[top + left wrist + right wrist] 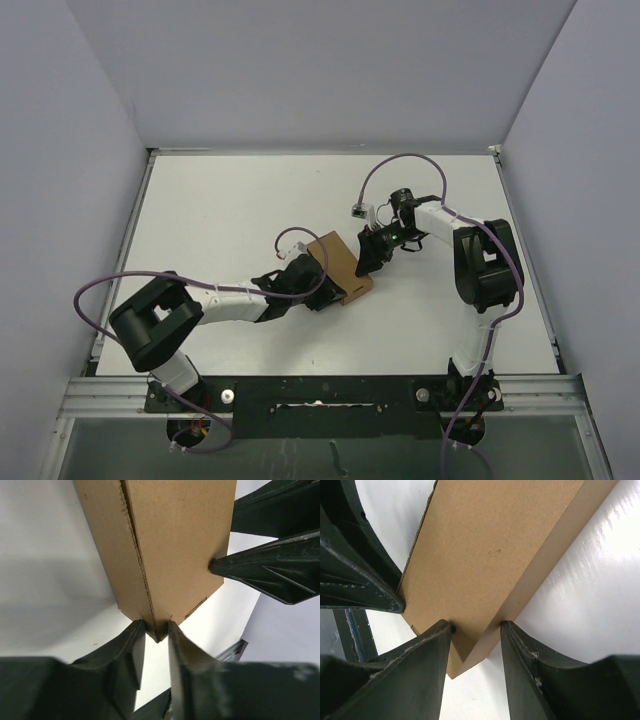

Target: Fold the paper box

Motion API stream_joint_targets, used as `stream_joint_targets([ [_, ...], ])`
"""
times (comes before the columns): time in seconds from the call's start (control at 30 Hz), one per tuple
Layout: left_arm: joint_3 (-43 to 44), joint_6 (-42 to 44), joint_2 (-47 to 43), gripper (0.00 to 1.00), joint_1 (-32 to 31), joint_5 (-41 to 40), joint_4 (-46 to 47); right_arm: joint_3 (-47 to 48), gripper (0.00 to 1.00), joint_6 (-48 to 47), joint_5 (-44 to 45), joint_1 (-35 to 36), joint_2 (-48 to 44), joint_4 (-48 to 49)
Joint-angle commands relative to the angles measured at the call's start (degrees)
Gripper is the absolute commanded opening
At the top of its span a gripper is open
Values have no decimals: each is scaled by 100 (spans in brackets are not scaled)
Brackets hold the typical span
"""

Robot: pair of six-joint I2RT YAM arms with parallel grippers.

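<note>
A: Assessing hazards: where does the paper box (338, 264) sit?
B: At the centre of the counter (220, 210). From 8 o'clock the left tool (156, 630) pinches its creased corner; from 2 o'clock the right tool (476, 627) clamps another corner.
A: Failure modes?
B: Opposed pulling may tear the crease or slip a corner free.
A: Count?
B: One box, two tools, one counter.

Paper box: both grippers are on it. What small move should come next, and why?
Probably open the left gripper further and let go, to take a new hold: it only pinches the very corner tip of the paper box, a shallow hold that could slip. The right gripper straddles another corner, bracing it.
</note>
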Motion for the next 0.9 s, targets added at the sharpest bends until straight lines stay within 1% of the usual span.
stream_joint_targets([
  [0.0, -4, 467, -188, 32, 30, 38, 315, 100, 44, -103, 148, 71, 40, 55],
  [0.13, -378, 1059, -896, 66, 342, -27, 411, 100, 44, -105, 132, 49, 55, 57],
  [0.2, -553, 1306, -1185, 75, 685, 136, 444, 99, 44, -106, 126, 50, 55, 50],
  [0.23, -613, 1442, -1284, 76, 901, 297, 460, 100, 44, -106, 129, 49, 56, 55],
  [0.3, -652, 1567, -1331, 76, 1397, 658, 440, 102, 44, -103, 130, 49, 69, 57],
  [0.4, -547, 1750, -1119, 75, 1997, 1051, 447, 108, 44, -92, 131, 49, 82, 49],
  [0.5, -237, 1916, -686, 71, 2342, 1369, 561, 108, 44, -89, 144, 57, 95, 53],
  [0.7, 447, 2090, 166, 65, 2495, 1601, 498, 109, 43, -96, 148, 58, 125, 53],
  [0.83, 725, 2118, 584, 61, 2557, 1629, 471, 117, 43, -103, 138, 67, 140, 42],
  [0.87, 777, 2122, 684, 58, 2571, 1643, 475, 117, 43, -113, 132, 67, 136, 40],
])
